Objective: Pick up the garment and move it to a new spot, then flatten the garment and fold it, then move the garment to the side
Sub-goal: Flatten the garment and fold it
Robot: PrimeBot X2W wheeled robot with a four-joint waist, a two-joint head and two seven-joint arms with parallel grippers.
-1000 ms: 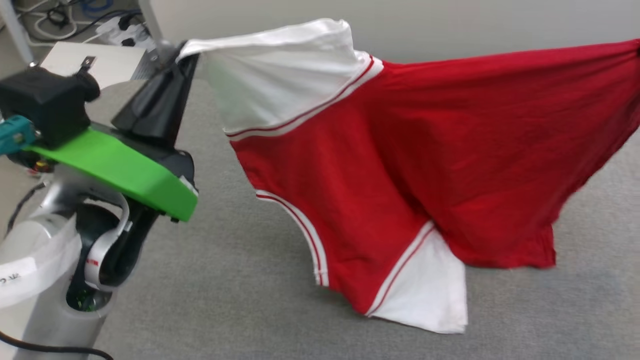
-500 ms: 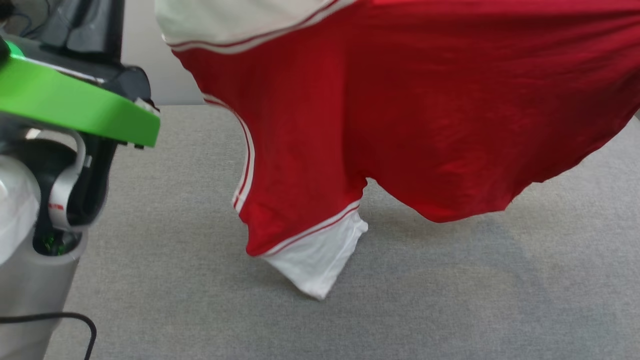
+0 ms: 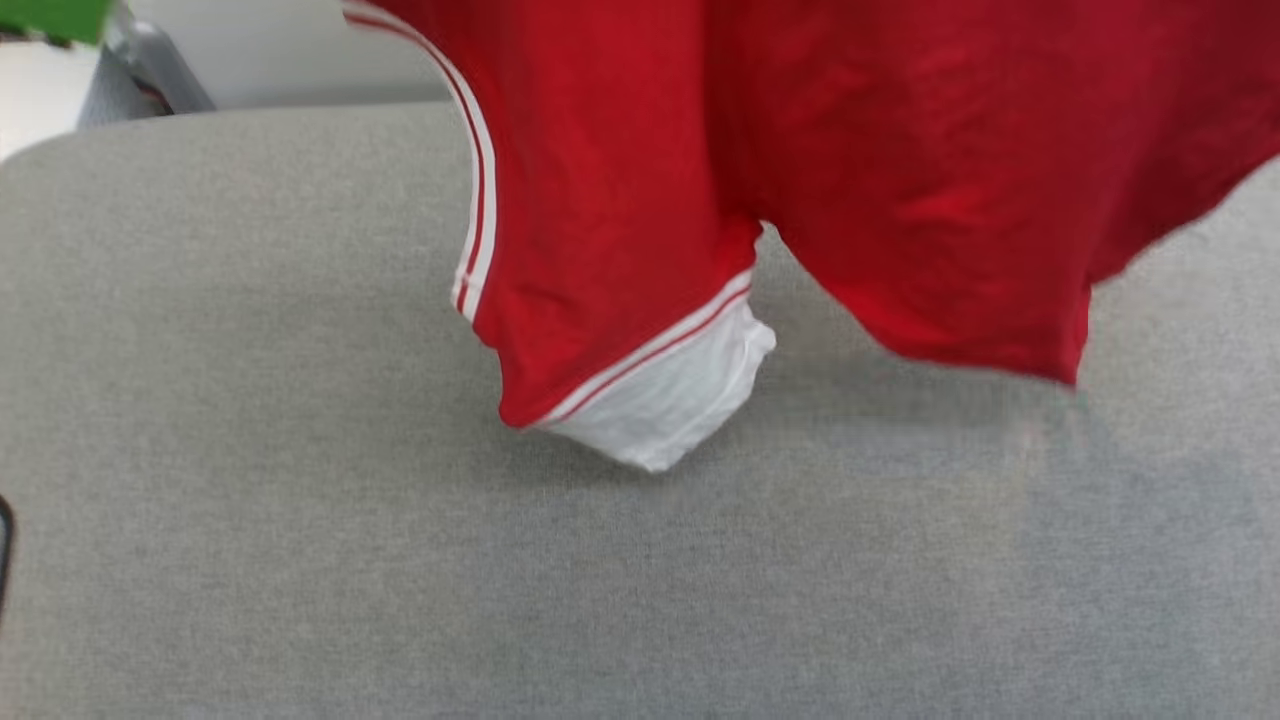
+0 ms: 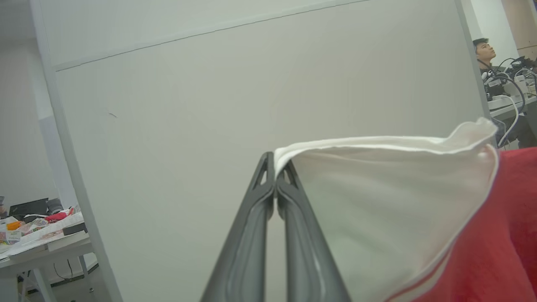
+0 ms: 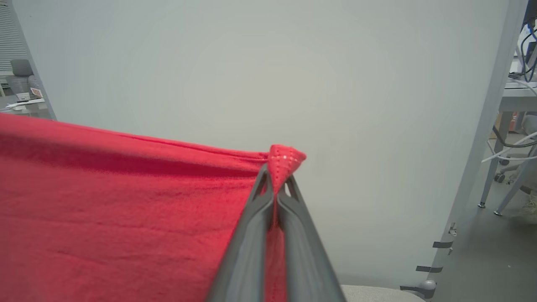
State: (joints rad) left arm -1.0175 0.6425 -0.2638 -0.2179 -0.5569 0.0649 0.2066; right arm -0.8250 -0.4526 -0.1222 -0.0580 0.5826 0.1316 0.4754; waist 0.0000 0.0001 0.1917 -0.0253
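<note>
The garment (image 3: 850, 170), a red shirt with white sleeves and striped trim, hangs spread in the air over the grey table (image 3: 300, 560). Its lower white sleeve (image 3: 670, 400) brushes or hovers just above the tabletop. In the left wrist view my left gripper (image 4: 275, 161) is shut on the edge of a white sleeve (image 4: 377, 201). My right gripper (image 5: 277, 174) pinches a red corner of the garment (image 5: 126, 218) in the right wrist view. Any lettering on the shirt is hidden.
A pale partition wall (image 4: 251, 92) stands behind the table. A cluttered desk (image 4: 37, 235) is at the far left, and a person (image 4: 486, 54) sits by equipment at the far right. Grey table legs (image 5: 503, 197) stand to the right.
The head camera has tilted down, so my left arm has almost left that view. The garment hangs higher than a second ago, with the lower sleeve bunched rather than lying spread on the table.
</note>
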